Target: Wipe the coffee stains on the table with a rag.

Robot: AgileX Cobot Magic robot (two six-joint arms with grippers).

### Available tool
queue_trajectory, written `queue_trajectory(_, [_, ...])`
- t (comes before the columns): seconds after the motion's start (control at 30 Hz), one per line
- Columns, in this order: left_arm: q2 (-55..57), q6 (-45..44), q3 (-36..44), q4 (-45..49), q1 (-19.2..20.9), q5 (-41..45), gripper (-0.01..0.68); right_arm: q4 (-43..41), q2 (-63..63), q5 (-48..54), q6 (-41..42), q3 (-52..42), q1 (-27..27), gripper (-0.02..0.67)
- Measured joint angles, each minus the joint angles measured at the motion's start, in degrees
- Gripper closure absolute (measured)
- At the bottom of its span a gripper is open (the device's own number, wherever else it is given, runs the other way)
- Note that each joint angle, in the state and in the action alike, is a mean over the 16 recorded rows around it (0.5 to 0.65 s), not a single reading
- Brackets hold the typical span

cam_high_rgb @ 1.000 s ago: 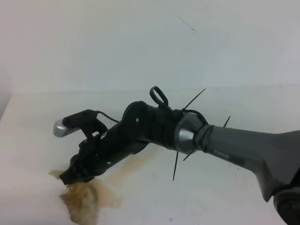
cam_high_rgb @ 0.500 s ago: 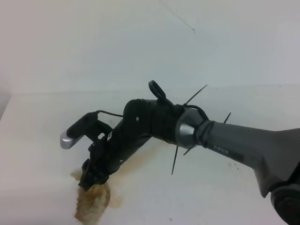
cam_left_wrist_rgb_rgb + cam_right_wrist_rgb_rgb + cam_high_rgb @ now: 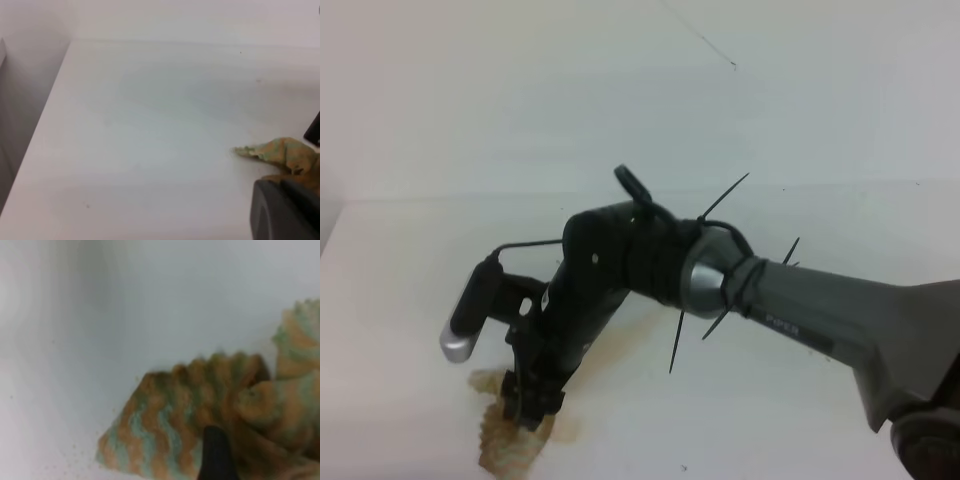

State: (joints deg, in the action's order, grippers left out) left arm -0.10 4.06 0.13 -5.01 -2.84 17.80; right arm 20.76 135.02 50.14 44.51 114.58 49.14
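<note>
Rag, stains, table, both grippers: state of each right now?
rag: crumpled wad on the table, blotched brown, right gripper's fingertips at its top.
coffee stains: faint tan smear across the table.
table: white, speckled with tan near the rag.
right gripper: pointing down at the rag; jaw gap not readable here.
left gripper: dark fingers at the lower right corner of the left wrist view.

Only txt: small pale lettering on right arm's grey forearm link (image 3: 800,327), lower right of frame, reads approx "PiPER".
</note>
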Motion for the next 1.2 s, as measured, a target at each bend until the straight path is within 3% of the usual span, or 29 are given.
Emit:
queue_trajectory(0.27, [0.1,0.0,-0.1,0.0,0.0,0.1,0.675,0.0,1.9,-0.8,-0.4,-1.7,1.0,0.239])
queue_trajectory(0.67, [0.1,0.0,-0.1,0.0,0.0,0.1,0.675,-7.6,3.5,0.0,-5.7,-1.7,0.8,0.414])
queue_trajectory(0.83, [0.1,0.0,-0.1,0.0,0.0,0.1,0.675,-12.5,3.4,-0.3,-8.5,-1.6,-0.9,0.459])
queue_trajectory(1.2, [0.1,0.0,-0.1,0.0,0.0,0.1,0.675,-18.1,3.4,-1.1,-10.2,-1.5,-8.7,0.468])
